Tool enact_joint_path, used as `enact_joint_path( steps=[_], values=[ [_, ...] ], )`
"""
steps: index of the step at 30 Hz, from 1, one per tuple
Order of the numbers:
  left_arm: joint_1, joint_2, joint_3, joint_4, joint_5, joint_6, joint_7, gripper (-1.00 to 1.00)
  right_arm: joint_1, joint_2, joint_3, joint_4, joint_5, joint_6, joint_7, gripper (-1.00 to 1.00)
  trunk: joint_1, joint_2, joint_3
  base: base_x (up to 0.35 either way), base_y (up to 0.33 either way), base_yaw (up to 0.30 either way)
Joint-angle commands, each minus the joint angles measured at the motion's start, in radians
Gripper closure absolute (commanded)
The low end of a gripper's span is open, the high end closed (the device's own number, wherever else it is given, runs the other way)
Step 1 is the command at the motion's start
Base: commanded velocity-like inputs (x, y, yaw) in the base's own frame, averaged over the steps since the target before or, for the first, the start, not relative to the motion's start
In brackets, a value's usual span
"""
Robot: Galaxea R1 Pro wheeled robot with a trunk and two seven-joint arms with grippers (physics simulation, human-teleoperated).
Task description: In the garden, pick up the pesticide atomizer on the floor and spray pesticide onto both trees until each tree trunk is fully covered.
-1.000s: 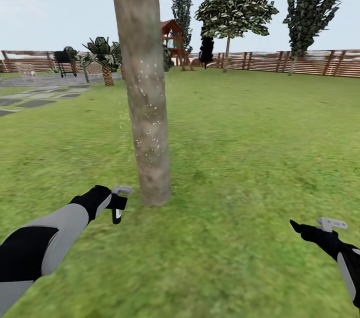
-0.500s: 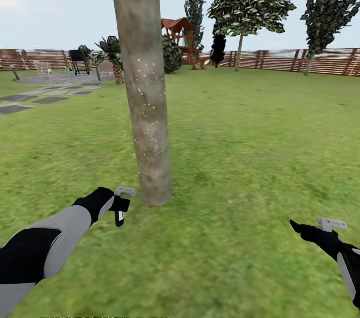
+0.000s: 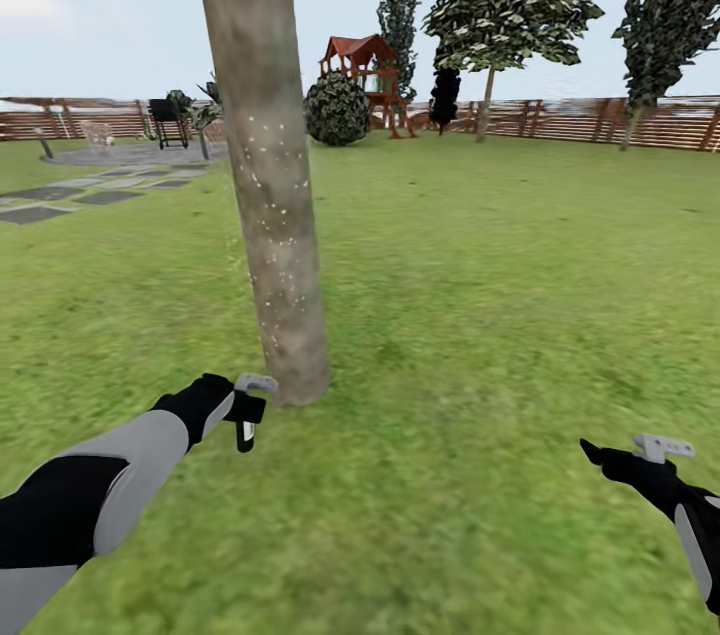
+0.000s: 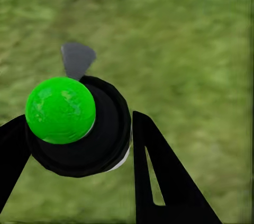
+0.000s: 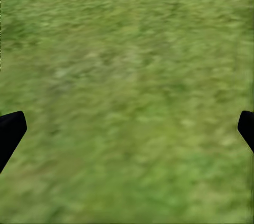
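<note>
Since the earlier frames the whole head view has swung — the tree trunk [image 3: 265,165] now sits further left in the picture and leans slightly, a round bush [image 3: 337,109] has come out from behind it, and the left gripper [image 3: 243,407] with its bottle now almost meets the trunk's base; that is mostly the camera turning, not the things moving.

The pesticide atomizer [image 3: 244,420] is off the floor [image 3: 480,315], pinched between the left gripper's fingers, its green ball uppermost and its black body hanging roughly upright. In the left wrist view the atomizer [image 4: 79,128] is seen end-on with a green ball on it, black fingers [image 4: 159,176] pressed against either side.

The trunk stands just ahead and slightly right of the atomizer, very near its foot; its long axis runs straight up out of frame, speckled with pale dots over the middle stretch. The left arm is much the nearer. The right gripper [image 3: 640,455] hangs well apart over bare grass, fingers spread and holding nothing.

Counted: one atomizer, one thick trunk close by, three leafy trees near the fence [image 3: 600,120].
</note>
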Motion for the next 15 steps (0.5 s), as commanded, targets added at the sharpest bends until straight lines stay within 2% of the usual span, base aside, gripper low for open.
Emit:
enact_joint_path(
  steps=[1,8,15],
  values=[
    [0.0,0.0,0.0,0.0,0.0,0.0,0.0,1.0,0.0,0.0,0.0,0.0,0.0,0.0,0.0,-1.0,0.0,0.0,0.0,-0.037,-0.309,0.232],
    [0.0,0.0,0.0,0.0,0.0,0.0,0.0,1.0,0.0,0.0,0.0,0.0,0.0,0.0,0.0,-1.0,0.0,0.0,0.0,-0.002,-0.322,0.251],
    [0.0,0.0,0.0,0.0,0.0,0.0,0.0,1.0,0.0,0.0,0.0,0.0,0.0,0.0,0.0,-1.0,0.0,0.0,0.0,0.072,-0.338,0.255]
  ],
)
